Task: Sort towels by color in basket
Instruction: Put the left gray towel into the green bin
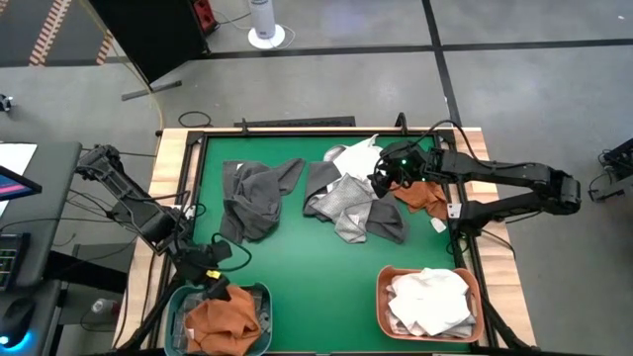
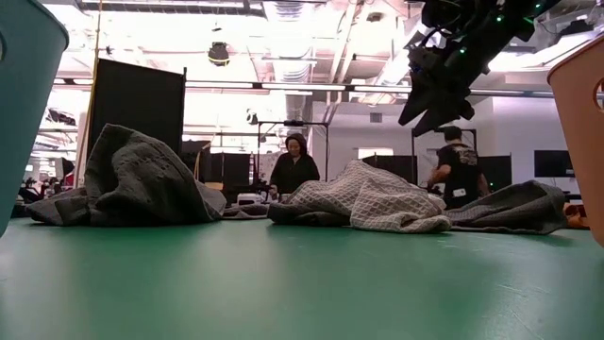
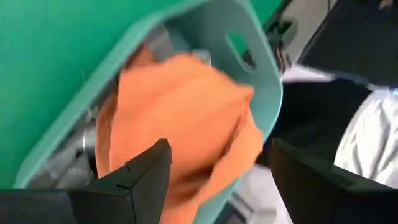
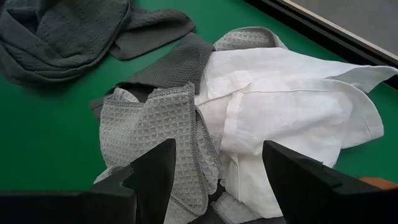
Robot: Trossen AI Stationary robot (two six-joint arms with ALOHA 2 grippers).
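My left gripper [image 1: 213, 287] hangs open over the teal basket [image 1: 180, 309] at the near left. A rust orange towel [image 3: 180, 118] lies in that basket, below and between the fingers. My right gripper [image 4: 219, 146] stands open above the middle pile, over a light grey towel [image 4: 155, 124] and a white towel [image 4: 286, 112]. A dark grey towel [image 4: 168, 68] lies under them. Another dark grey towel [image 1: 257, 198] lies crumpled on the table left of centre. A second orange towel [image 1: 422, 198] rests on the table by the right arm.
An orange basket [image 1: 384, 297] at the near right holds white towels [image 1: 430, 302]. A black frame [image 1: 173, 168] borders the green table. People stand in the room beyond the far edge. Bare green surface lies between the two baskets and the piles.
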